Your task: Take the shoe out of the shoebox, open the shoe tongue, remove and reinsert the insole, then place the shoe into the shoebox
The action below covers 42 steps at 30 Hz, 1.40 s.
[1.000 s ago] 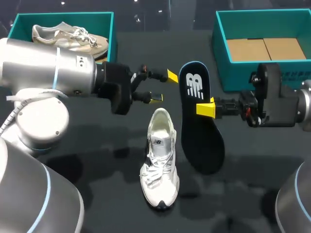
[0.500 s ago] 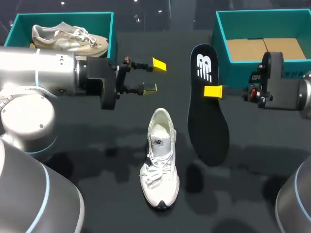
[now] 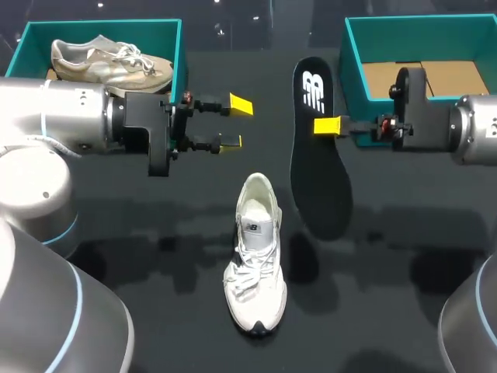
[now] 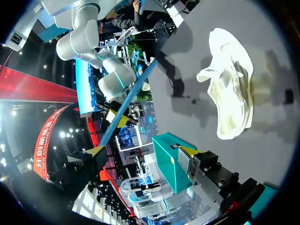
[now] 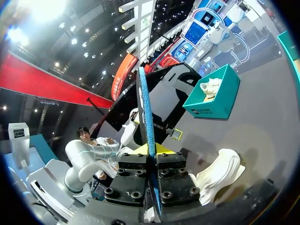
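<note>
Shoe [image 3: 255,256]: unboxed. Insole [image 3: 317,155]: out, pinched in right claw [image 3: 328,126] beside shoe. Left claw [image 3: 235,123]: wide, empty, above shoe. Outstanding: reinsertion, boxing.

White logo on insole [image 3: 318,179]; it reads NB.

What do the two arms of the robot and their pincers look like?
The left arm and right arm are rounded silver-grey tubes with thin light-blue rings. The left pincer and right pincer are black, boxy at the base, with bright yellow tips.
</note>
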Tool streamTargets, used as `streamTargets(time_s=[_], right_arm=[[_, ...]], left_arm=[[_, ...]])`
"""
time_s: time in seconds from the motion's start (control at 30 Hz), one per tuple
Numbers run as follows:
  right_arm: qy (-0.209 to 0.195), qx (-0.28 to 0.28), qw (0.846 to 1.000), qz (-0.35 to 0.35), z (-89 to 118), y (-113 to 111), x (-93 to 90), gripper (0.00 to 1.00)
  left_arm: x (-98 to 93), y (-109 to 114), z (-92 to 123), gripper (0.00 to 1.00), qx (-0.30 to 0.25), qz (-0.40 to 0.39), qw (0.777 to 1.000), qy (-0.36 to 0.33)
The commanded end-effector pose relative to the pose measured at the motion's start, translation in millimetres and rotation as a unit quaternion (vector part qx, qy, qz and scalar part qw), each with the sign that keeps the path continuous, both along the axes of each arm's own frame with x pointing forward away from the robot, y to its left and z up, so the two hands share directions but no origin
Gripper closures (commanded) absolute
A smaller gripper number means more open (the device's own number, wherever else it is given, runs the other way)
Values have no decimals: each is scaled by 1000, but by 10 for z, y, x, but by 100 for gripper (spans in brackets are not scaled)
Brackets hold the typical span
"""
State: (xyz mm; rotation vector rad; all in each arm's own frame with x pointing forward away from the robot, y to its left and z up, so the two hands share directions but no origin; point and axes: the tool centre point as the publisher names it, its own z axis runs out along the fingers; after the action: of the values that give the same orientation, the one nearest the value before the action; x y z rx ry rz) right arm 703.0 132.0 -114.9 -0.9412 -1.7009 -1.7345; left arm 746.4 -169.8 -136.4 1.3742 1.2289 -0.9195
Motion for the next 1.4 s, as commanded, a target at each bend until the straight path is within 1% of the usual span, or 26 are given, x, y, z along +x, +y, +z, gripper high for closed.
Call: streamTargets(time_s=[0.03,0.13,0.2,0.27,0.3,0.6,0.63,0.67,0.83,1.07,1.2,1.33,1.4], right_arm=[[16,-5,1000,1,-38,69,116,100],[65,-17,998,-7,-117,114,297,100],[109,-5,994,-27,-159,122,401,100],[151,-24,988,-34,-198,156,482,100],[156,-31,987,-37,-194,168,490,100],[156,-31,987,-37,-194,168,490,100],[156,-31,987,-37,-194,168,490,100],[162,-27,986,-27,-190,224,522,100],[249,-4,967,-43,-254,396,725,100],[301,10,951,-61,-312,476,827,100],[316,5,946,-65,-316,508,844,100],[326,-2,943,-68,-327,537,843,100],[333,-9,940,-74,-336,548,842,100]], left_arm=[[-1,-35,-5,0,-8,-9,1000,6],[3,-52,5,0,-12,-15,1000,7],[15,-72,8,0,-20,-13,1000,16],[31,-98,7,0,-24,-11,1000,18],[39,-103,5,0,-24,-8,1000,16],[39,-103,5,0,-24,-8,1000,16],[48,-124,-16,0,-29,-11,999,25],[56,-145,-35,0,-34,-12,999,29],[83,-228,-76,0,-64,-13,997,50],[119,-328,-123,0,-77,-14,995,55],[164,-375,-152,16,-78,-10,995,60],[215,-415,-184,28,-76,-5,995,63],[238,-436,-211,27,-73,0,995,66]])
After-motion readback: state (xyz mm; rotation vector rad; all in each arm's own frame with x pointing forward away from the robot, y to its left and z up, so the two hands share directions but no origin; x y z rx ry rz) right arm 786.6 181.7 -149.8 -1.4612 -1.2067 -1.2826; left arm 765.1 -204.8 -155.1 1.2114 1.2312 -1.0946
